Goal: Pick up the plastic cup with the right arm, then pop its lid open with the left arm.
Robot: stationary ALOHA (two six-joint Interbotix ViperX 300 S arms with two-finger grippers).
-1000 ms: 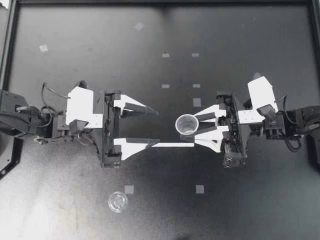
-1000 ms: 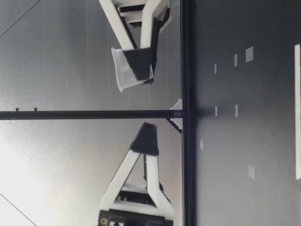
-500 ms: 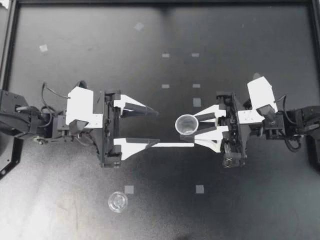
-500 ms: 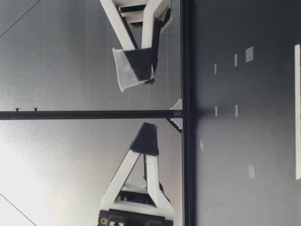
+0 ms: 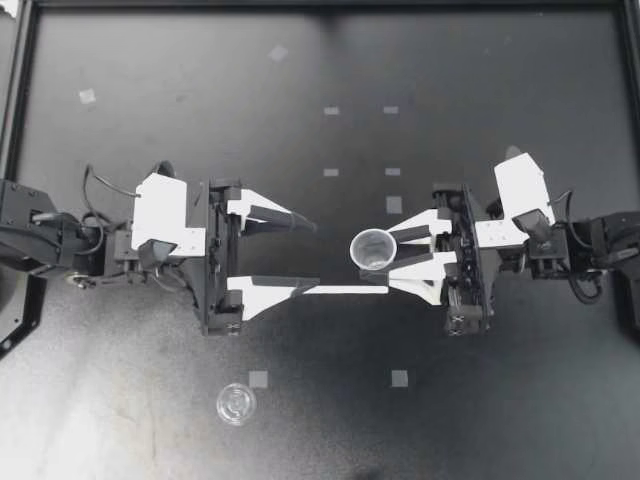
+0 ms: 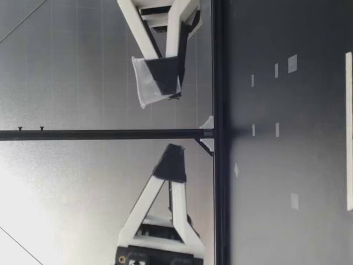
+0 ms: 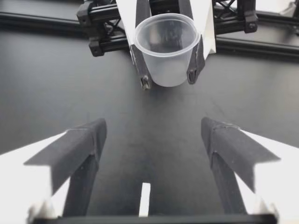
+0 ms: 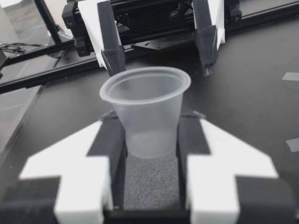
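My right jaws, coming in from the right of the frame in the top view, are clamped on a clear plastic cup that sits just right of the frame's centre. One dark fingertip presses on each side of the cup. The right wrist view shows this closely: the cup stands upright between the two padded fingers, its mouth open upward, and both pads touch its lower wall. In the low view the cup hangs raised clear of the tabletop, its rim turned upward.

My left jaws, reaching from the left of the frame, stand wide open and hold nothing. Their fingers point toward the cup, with a gap between the fingertips and it. In the left wrist view the cup is ahead of the spread fingers, roughly in line with the space between them, pinched by my other arm's fingertips on both sides.

A small clear lid rests alone on the tabletop in the lower left of the top view, well apart from both arms. A thin white strip lies on the tabletop between the two arms, just below the held cup in the frame. Small pale tape squares dot the dark surface
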